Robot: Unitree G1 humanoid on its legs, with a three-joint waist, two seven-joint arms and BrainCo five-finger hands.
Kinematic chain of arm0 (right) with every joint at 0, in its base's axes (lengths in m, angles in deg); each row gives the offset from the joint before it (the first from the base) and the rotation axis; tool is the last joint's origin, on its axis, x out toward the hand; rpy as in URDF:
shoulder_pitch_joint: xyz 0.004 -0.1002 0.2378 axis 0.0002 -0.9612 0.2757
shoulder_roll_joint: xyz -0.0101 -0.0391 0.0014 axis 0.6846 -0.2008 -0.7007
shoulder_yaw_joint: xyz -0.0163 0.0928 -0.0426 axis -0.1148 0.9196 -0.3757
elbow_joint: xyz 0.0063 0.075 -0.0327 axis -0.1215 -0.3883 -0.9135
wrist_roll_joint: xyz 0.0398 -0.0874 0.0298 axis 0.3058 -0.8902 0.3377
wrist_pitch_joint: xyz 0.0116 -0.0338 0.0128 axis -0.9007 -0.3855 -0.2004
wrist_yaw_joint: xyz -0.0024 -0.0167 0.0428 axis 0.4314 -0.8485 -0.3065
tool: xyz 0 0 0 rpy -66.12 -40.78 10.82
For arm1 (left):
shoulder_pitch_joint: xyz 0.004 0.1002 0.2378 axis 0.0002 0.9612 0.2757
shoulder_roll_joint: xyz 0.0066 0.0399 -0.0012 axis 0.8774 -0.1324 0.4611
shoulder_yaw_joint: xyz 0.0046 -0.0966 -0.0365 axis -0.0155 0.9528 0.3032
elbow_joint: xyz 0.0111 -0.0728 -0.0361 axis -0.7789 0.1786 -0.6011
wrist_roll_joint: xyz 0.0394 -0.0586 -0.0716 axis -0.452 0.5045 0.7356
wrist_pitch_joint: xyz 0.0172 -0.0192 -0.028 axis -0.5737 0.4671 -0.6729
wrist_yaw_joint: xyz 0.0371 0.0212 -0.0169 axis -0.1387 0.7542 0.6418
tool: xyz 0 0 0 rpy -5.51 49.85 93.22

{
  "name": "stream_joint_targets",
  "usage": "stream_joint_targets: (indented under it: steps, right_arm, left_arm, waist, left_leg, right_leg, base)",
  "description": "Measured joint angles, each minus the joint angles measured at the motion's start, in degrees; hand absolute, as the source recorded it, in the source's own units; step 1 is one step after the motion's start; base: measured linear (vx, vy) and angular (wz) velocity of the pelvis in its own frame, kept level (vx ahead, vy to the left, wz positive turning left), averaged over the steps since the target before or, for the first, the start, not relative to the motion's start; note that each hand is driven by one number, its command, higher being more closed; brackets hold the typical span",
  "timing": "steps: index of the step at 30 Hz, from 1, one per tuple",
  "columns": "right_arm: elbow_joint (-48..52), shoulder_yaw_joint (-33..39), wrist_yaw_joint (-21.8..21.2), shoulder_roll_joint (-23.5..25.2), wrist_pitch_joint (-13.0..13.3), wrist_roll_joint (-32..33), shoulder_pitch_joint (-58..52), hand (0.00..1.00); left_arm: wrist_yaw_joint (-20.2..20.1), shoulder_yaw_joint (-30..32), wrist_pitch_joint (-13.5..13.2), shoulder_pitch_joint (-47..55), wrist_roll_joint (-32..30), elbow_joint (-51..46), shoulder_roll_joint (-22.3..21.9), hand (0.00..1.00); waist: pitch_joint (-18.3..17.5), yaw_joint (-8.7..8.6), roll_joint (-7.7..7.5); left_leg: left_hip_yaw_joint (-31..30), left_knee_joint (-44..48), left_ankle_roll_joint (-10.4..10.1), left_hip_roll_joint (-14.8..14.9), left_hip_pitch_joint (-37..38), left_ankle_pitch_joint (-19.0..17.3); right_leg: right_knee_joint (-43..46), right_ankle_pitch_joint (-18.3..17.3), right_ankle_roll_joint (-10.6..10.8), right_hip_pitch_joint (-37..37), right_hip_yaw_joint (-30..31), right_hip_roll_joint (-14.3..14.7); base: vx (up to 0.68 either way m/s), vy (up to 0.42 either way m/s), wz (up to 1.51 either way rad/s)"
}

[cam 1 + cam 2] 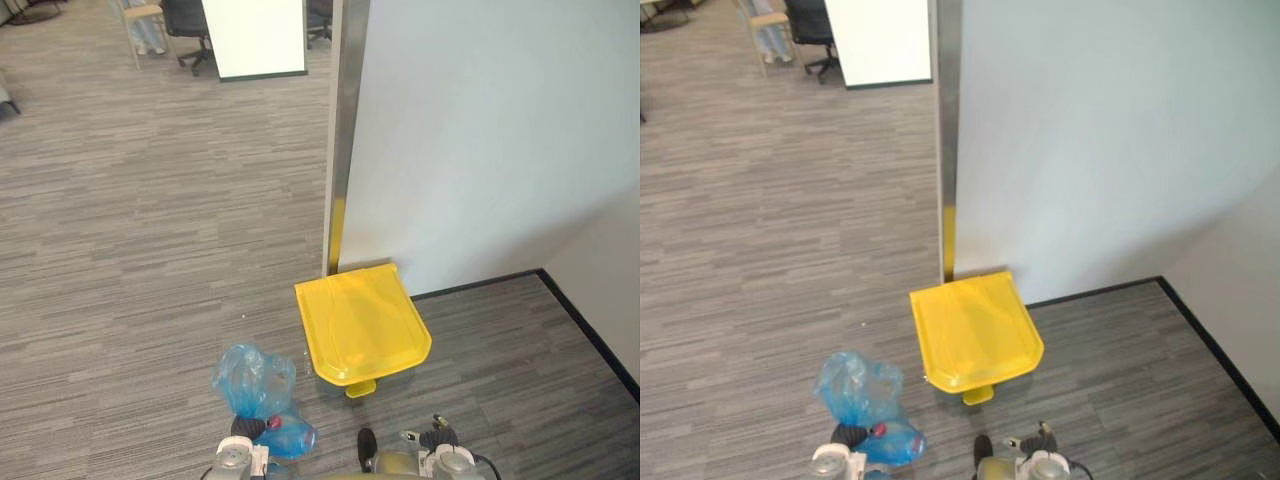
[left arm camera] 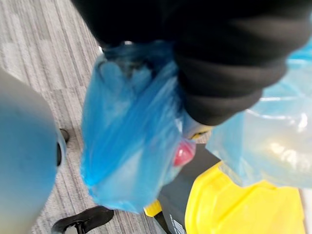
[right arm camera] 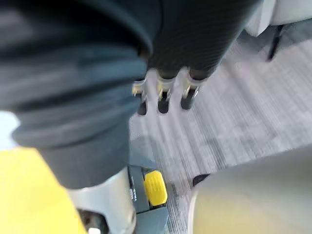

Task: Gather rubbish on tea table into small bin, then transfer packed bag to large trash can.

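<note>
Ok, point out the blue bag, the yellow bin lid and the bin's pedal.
blue bag [image 1: 252, 378], left eye view, on its bulging upper part.
yellow bin lid [image 1: 362, 322], left eye view, on the middle of its top.
pedal [image 1: 360, 389], left eye view, on its yellow front tab.

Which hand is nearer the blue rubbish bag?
Left. The left hand holds the blue rubbish bag; the right hand hangs open, apart from it, near the yellow pedal.
</note>
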Motion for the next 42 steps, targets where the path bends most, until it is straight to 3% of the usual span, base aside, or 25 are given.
stream_joint_targets:
  steps: [1, 3, 5, 6, 7, 8, 14, 17, 23, 29, 31, 33, 34, 35, 37, 39, 40, 41, 42]
  right_arm:
    - [0.91, 0.23, 0.01, 0.16, 0.11, -0.46, 1.04, 0.00]
    - [1.55, 0.15, 0.01, 0.15, 0.03, -0.89, 1.19, 0.00]
    - [1.80, -0.10, 0.21, 0.30, -0.25, -0.97, 1.50, 0.00]
    - [1.41, -0.12, 0.55, 0.22, -0.64, -0.99, 1.83, 0.00]
    - [1.12, 0.13, 1.06, -0.02, -0.81, -1.00, 2.41, 0.00]
    - [1.43, 0.48, 1.19, 0.16, -0.92, -0.97, 3.34, 0.00]
    - [1.83, 2.71, 1.22, 0.62, -1.04, -1.01, 3.23, 0.00]
    - [1.90, 2.71, 1.13, 0.73, -1.05, -1.00, 3.11, 0.00]
    - [2.03, 2.73, 1.07, 0.69, -1.03, -0.95, 2.57, 0.00]
    - [2.06, 2.74, 1.05, 0.63, -1.02, -0.93, 0.52, 0.00]
    - [2.14, 2.81, 1.06, 0.67, -0.91, -0.88, -0.33, 0.00]
    - [2.06, 3.10, 1.05, 1.04, -0.96, -0.83, -1.13, 0.00]
    - [2.33, 3.96, 1.05, 1.83, -0.92, -0.83, -1.58, 0.00]
    - [2.58, 4.45, 1.17, 2.13, -0.95, -0.82, -1.62, 0.00]
    - [2.02, 4.34, 1.08, 2.53, -0.94, -0.81, -2.99, 0.00]
    - [1.79, 4.32, 1.10, 2.24, -0.58, -0.81, -2.97, 0.00]
    - [1.45, 4.49, 1.10, 1.71, -0.44, -0.80, -2.15, 0.00]
    - [-0.32, 3.77, 1.10, 1.00, -0.29, -0.79, -0.04, 0.00]
    - [-1.97, 2.59, 1.03, -0.13, -0.37, -0.78, 0.68, 0.00]
  left_arm:
    - [0.04, -0.02, 0.07, -0.72, -0.04, 0.06, 0.00, 1.00]
    - [0.11, -0.04, 0.07, -1.15, -0.05, 0.14, 0.05, 1.00]
    - [0.30, 0.02, 0.06, -1.64, -0.11, 0.30, 0.54, 1.00]
    - [0.79, 0.01, 0.04, -2.16, -0.11, 0.44, 0.44, 1.00]
    - [1.19, 0.02, 0.02, -2.52, -0.14, 0.66, 0.43, 1.00]
    - [1.18, 0.03, 0.05, -2.94, -0.23, 0.88, -0.02, 1.00]
    - [1.05, 1.48, 0.08, -4.47, -1.27, 1.06, -0.06, 1.00]
    - [0.95, 2.35, 0.16, -4.74, -1.39, 1.06, -0.58, 1.00]
    - [0.81, 2.61, 0.36, -4.51, -2.45, 1.11, -1.18, 1.00]
    - [-0.11, 1.94, 0.43, -3.04, -3.57, 1.50, -2.54, 1.00]
    - [-0.11, 1.28, 0.44, -2.82, -3.55, 2.08, -2.16, 1.00]
    - [-0.07, 0.36, 0.51, -2.67, -3.49, 2.32, -1.66, 1.00]
    - [-0.07, 0.43, 0.42, -2.12, -3.47, 2.34, -1.73, 1.00]
    - [-0.07, 0.12, 0.44, -2.01, -3.44, 2.20, -1.44, 1.00]
    - [-0.05, -0.13, 0.71, -1.60, -3.33, 2.01, -0.89, 1.00]
    - [-0.07, -0.03, 1.30, -1.52, -3.05, 2.74, -0.68, 1.00]
    - [-0.08, 0.06, 1.10, -1.38, -2.67, 2.47, -1.24, 1.00]
    - [0.03, -0.38, 0.82, -2.85, -2.19, 1.57, -0.33, 1.00]
    - [0.11, -0.75, 0.83, -3.59, -2.13, 1.61, 0.32, 1.00]
  waist:
    - [1.22, -0.18, 0.45]
    - [1.53, -0.02, -0.05]
    - [2.38, -0.09, -0.88]
    - [2.69, 0.26, -1.20]
    - [3.47, 0.53, 0.30]
    - [4.39, 0.37, 1.12]
    - [5.72, 1.10, 0.64]
    - [5.60, 1.21, 0.54]
    - [4.48, 1.17, 0.76]
    - [0.49, 0.76, 1.41]
    - [-0.30, 0.60, 1.23]
    - [-1.30, 0.61, 0.34]
    - [-2.84, 0.92, 1.12]
    - [-3.17, 0.00, 0.46]
    - [-3.98, 0.15, -2.08]
    - [-5.54, 0.73, -1.06]
    - [-6.63, 1.64, 1.83]
    - [-5.26, 0.48, -0.31]
    - [-4.73, 0.28, -0.17]
  left_leg:
    - [-0.03, 0.53, 0.76, -0.11, 0.99, -0.96]
    - [-0.34, 2.85, 1.07, 0.00, 0.91, -2.73]
    - [-1.52, 7.62, 0.30, -0.09, 0.33, -5.76]
    - [-2.00, 9.37, -0.42, 0.13, 0.43, -6.98]
    - [-2.45, 11.87, -1.57, 1.53, -0.38, -7.84]
    - [-3.55, 13.24, -1.90, 2.10, -1.32, -8.42]
    - [-11.29, 18.42, -3.26, 4.30, -3.06, -11.46]
    - [-13.90, 20.87, -3.30, 5.55, -4.90, -12.42]
    - [-14.99, 20.33, -3.39, 5.67, -5.40, -12.54]
    - [-14.87, 17.84, -4.02, 5.77, -4.52, -12.17]
    - [-14.96, 16.56, -4.45, 5.77, -3.90, -11.47]
    - [-14.83, 13.23, -4.25, 4.79, -2.90, -8.81]
    - [-13.51, 9.27, -3.96, 5.73, -3.09, -5.87]
    - [-13.23, 6.48, -4.48, 5.34, -2.45, -4.32]
    - [-12.37, 5.43, -4.70, 3.22, -1.35, -2.70]
    - [-10.95, 0.74, -2.65, 3.23, -1.63, -0.26]
    - [-9.07, -2.98, -2.15, 4.41, -2.54, 2.06]
    - [-8.68, -4.85, -4.07, 1.94, -2.84, 4.51]
    - [-8.67, -5.01, -4.06, 1.32, -3.91, 4.84]
  right_leg:
    - [5.28, -1.57, 1.24, -2.58, -2.82, -0.82]
    - [4.45, -2.11, 0.92, -5.74, -5.81, -2.00]
    - [-1.18, 0.08, -0.06, -4.75, -10.50, -4.56]
    - [-2.61, 4.05, -1.72, -3.80, -11.87, -4.87]
    - [-1.52, 4.47, -2.28, -3.69, -12.87, -4.80]
    - [-0.05, 3.73, -3.37, -4.10, -13.57, -4.73]
    - [7.90, -2.63, -5.14, -4.11, -17.40, -4.91]
    - [9.33, -3.99, -5.20, -4.08, -19.49, -5.15]
    - [9.65, -4.94, -4.95, -4.05, -20.79, -5.65]
    - [8.95, -4.90, -4.91, -3.52, -21.23, -5.55]
    - [8.59, -4.46, -4.99, -2.59, -21.81, -5.60]
    - [5.96, -1.72, -3.64, -2.21, -20.78, -5.25]
    - [4.28, -1.14, -2.38, -1.94, -18.91, -3.92]
    - [12.16, -5.24, -2.48, -1.83, -17.82, -5.06]
    - [15.74, -8.19, -2.25, -0.82, -16.50, -6.49]
    - [3.45, -6.29, -1.75, 2.20, -15.56, -2.51]
    - [-1.38, -7.21, -3.01, 3.02, -14.00, -1.02]
    - [3.16, -11.20, -1.81, 2.86, -12.86, -2.98]
    - [-0.36, -10.62, -2.65, 3.11, -11.04, -2.05]
  base:
    - [-0.08, 0.015, -0.13]
    - [-0.02, -0.010, 0.07]
    - [0.04, -0.082, 0.31]
    - [0.12, -0.099, 0.13]
    - [0.16, -0.084, 0.04]
    - [0.14, -0.076, 0.16]
    - [0.11, -0.063, 0.35]
    - [0.07, -0.038, 0.33]
    - [0.06, -0.009, 0.13]
    - [0.04, -0.001, 0.04]
    - [0.01, -0.011, 0.14]
    - [-0.03, -0.015, 0.08]
    - [-0.05, -0.067, 0.25]
    - [-0.04, -0.089, 0.32]
    - [-0.02, -0.056, -0.01]
    - [-0.13, -0.050, -0.58]
    - [-0.11, -0.075, -0.52]
    - [-0.09, -0.098, -0.49]
    - [-0.15, -0.072, -0.27]
